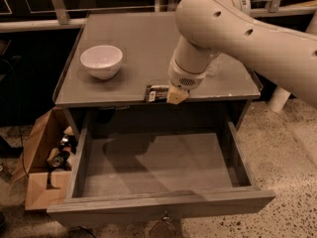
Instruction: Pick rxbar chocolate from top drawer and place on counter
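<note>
My gripper [167, 94] sits below the big white arm, at the front edge of the counter [138, 38]. It is shut on the rxbar chocolate [155, 93], a small black bar with a white label patch, which sticks out to the left of the tan fingertips [176, 96]. The bar hovers just over the counter's front rim, near the middle. The top drawer [158, 170] is pulled wide open below, its flat grey bottom bare, with the small pull knob [164, 215] on its front. The arm hides the counter's right middle.
A white bowl [101, 60] stands on the counter's left side. A clear object [215, 66] shows partly behind the arm on the right. An open cardboard box [38, 155] with several items stands on the floor left of the cabinet. Speckled floor lies to the right.
</note>
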Robot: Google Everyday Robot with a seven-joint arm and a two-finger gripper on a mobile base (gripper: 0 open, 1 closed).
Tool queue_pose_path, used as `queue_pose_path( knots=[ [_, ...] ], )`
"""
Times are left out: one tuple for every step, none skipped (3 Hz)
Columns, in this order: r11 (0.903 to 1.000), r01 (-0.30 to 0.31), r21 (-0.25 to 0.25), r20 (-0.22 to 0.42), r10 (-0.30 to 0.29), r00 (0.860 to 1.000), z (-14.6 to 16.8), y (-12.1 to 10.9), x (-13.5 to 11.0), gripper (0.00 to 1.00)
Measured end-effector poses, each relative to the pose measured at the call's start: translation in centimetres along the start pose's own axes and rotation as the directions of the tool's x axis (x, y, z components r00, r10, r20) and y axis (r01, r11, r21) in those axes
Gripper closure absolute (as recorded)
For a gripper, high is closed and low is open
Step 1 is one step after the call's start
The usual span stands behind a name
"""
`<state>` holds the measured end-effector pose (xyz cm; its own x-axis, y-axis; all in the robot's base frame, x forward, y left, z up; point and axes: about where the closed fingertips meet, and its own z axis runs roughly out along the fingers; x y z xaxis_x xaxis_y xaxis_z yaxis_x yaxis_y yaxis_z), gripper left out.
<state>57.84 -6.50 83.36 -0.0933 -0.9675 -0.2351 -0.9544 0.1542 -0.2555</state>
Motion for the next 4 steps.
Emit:
queue_pose_path(
  knots=[
    [0.9999,0.017,0.001,0.014,-0.017,1.000,-1.9,-4.3,-0.4,1.00],
    [0.9998,0.015,0.011,0.020,-0.015,1.000,-2.4,-4.7,-0.6,1.00],
    [0.9999,0.001,-0.013,0.031,-0.001,1.000,-1.1,-5.1,-0.8,1.00],
    [0.9993,-0.012,-0.034,0.039,0.014,0.999,0.5,-5.8,-1.1,1.00]
  ],
)
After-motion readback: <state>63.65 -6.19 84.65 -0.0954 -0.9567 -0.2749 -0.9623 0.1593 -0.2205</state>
